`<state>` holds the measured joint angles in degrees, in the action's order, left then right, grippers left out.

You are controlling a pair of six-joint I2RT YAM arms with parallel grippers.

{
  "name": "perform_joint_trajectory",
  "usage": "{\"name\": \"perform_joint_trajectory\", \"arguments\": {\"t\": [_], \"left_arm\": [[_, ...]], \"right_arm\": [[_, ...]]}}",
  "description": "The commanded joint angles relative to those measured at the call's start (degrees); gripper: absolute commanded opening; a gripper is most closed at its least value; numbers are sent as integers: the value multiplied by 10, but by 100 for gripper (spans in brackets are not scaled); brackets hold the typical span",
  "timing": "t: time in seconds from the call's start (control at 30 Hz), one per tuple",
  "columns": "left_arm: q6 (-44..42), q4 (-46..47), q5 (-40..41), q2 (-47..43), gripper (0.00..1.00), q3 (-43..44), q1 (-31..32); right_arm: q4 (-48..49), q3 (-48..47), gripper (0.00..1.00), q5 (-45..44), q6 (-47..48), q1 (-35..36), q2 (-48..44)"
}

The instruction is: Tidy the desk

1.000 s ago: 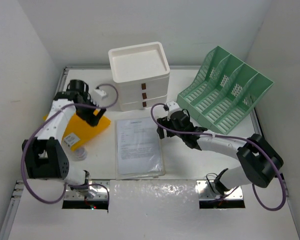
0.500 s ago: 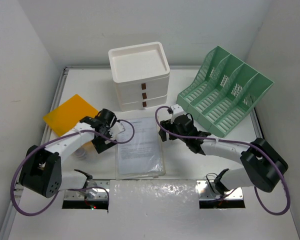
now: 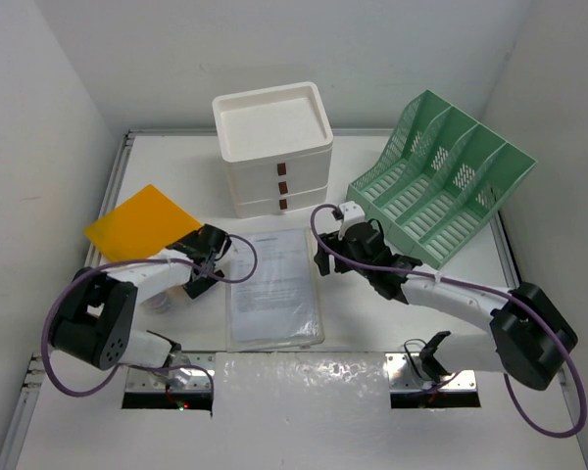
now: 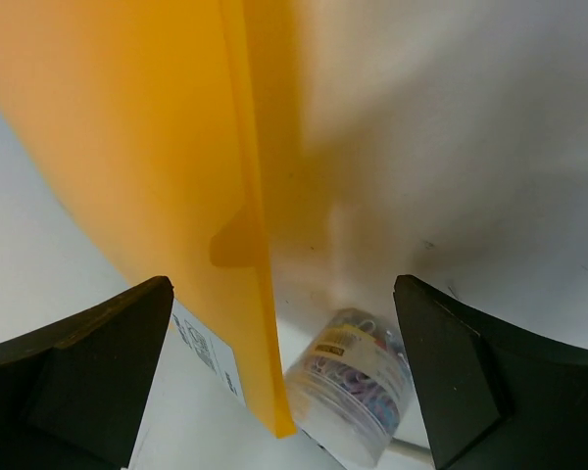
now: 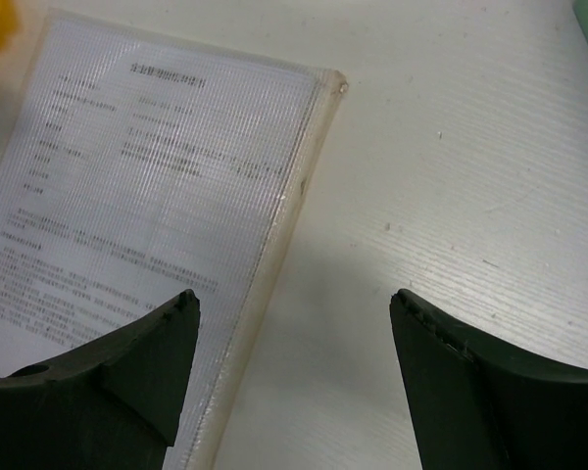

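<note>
Top external view shows the desk (image 3: 176, 166) with a clear document sleeve (image 3: 272, 289) lying flat in its near middle, between the two arms. The long axis of the sleeve runs from the near edge toward the white drawer box (image 3: 274, 122). The right gripper (image 3: 321, 261) hangs at the far right corner of the sleeve. In the right wrist view its fingers are spread wide and hold nothing, and the right long edge of the sleeve passes between them, closer to the finger on the sleeve's side. The left gripper (image 3: 204, 266) is just beside the left long edge. It is also spread and empty, but its camera looks away toward the orange folder (image 3: 142, 223) and a jar of paper clips (image 4: 351, 377). I judge the right arm is better placed to take the sleeve, since the green file rack (image 3: 441, 191) stands on its side.
</note>
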<state>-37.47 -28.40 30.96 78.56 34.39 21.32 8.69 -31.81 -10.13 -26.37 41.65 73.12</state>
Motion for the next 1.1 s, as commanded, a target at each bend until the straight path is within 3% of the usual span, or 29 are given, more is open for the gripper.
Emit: {"name": "perform_joint_trajectory", "arguments": {"t": [0.0,0.23,0.33,0.4,0.53,0.57,0.63,0.87,1.0,1.07], "left_arm": [[-22,106,62,0,93,-22,3],[-45,185,57,10,84,-28,3],[-60,216,62,24,65,-28,1],[-73,234,60,30,41,-28,-1],[-86,241,39,53,24,-11,-18],[-90,243,38,58,12,-6,-19],[-100,258,37,79,0,7,-21],[-121,316,38,129,0,73,-23],[-121,301,27,158,0,118,-24],[-112,244,17,167,10,136,-24]], "right_arm": [[-31,-35,76,-24,-10,6,-18],[-60,-53,76,-44,-18,12,-26],[-71,-58,76,-54,-18,14,-30],[-71,-58,76,-60,-19,14,-36],[-72,-55,75,-63,-19,15,-45],[-72,-55,75,-64,-18,16,-47],[-68,-53,75,-70,-20,16,-49],[-57,-49,75,-63,-19,16,-49],[-42,-44,75,-67,-24,17,-50],[-30,-45,75,-56,-25,17,-42]]}}
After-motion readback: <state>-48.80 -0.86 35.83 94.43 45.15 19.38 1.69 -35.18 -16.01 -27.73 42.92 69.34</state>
